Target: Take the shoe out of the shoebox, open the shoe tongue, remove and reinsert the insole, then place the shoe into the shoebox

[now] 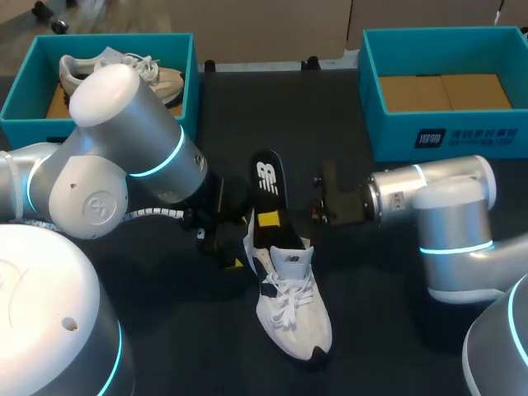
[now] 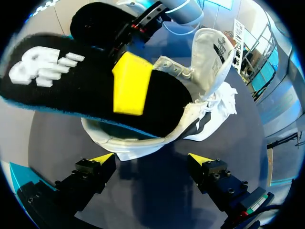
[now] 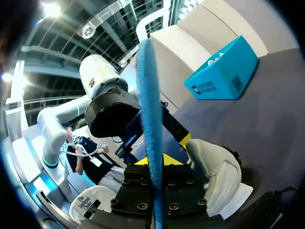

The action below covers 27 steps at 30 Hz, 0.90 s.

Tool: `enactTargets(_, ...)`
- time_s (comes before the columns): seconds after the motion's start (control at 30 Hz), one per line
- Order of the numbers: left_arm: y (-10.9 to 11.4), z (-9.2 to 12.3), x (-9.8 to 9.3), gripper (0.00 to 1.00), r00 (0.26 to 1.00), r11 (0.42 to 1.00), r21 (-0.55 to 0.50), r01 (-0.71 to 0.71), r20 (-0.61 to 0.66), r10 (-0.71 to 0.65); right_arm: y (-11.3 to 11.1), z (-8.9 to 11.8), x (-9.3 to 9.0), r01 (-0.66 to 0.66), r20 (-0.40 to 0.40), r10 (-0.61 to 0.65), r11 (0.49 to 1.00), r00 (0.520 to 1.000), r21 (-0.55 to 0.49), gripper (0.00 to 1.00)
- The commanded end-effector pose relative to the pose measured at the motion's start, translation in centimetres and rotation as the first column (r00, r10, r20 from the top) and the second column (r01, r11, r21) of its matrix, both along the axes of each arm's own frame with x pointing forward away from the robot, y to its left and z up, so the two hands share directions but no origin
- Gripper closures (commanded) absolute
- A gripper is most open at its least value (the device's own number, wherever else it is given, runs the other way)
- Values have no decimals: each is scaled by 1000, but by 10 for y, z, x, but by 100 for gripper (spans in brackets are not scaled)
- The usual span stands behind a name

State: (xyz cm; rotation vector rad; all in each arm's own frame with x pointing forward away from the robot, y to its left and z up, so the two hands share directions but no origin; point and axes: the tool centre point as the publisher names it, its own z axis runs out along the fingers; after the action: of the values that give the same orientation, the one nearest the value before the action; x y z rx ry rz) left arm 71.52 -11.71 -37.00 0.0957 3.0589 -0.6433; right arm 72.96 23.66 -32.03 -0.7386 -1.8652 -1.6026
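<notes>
The shoe (image 1: 290,312) looks like white knit mesh with smooth leather-like panels and cloth laces (image 1: 289,289); its tongue (image 2: 214,47) is lined with soft white fabric. The insole (image 1: 267,183) has a matt black, felt-like top and a rough blue foam underside. The left end effector (image 2: 151,160) and right end effector (image 3: 155,164) are matt black metal blocks dotted with screw heads, tipped in smooth bright yellow plastic. The left arm (image 1: 124,107) and right arm (image 1: 454,206) wear smooth, satin silver-grey shells. The left box (image 1: 18,91) and right box (image 1: 396,136) are matt teal cardboard with bare brown card floors. The counter (image 1: 181,330) is dark, matt and even.
</notes>
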Motion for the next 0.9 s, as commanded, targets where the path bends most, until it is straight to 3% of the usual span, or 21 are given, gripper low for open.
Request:
enactTargets(0.03, 0, -1, -1, 0, 1000, 1000, -2, 0, 2, 0, 3, -11, 5, -6, -36, 6, 1000, 999, -1, 100)
enactTargets(0.57, 0, -1, -1, 0, 1000, 1000, -2, 0, 2, 0, -4, -38, -32, 11, -180, -18, 999, 983, -44, 100)
enactTargets(0.8, 0, -1, -1, 0, 1000, 1000, -2, 0, 2, 0, -6, -37, -40, 17, -185, -26, 999, 982, -50, 100)
enactTargets(0.83, 0, -1, -1, 0, 1000, 1000, -2, 0, 2, 0, -6, -34, -40, 18, -176, -26, 999, 984, -49, 87)
enactTargets(0.87, 0, -1, -1, 0, 1000, 1000, -2, 0, 2, 0, -5, -32, -39, 17, -166, -25, 999, 986, -49, 68)
enactTargets(0.9, 0, -1, -1, 0, 1000, 1000, -2, 0, 2, 0, -5, -29, -37, 16, -156, -24, 999, 988, -49, 61)
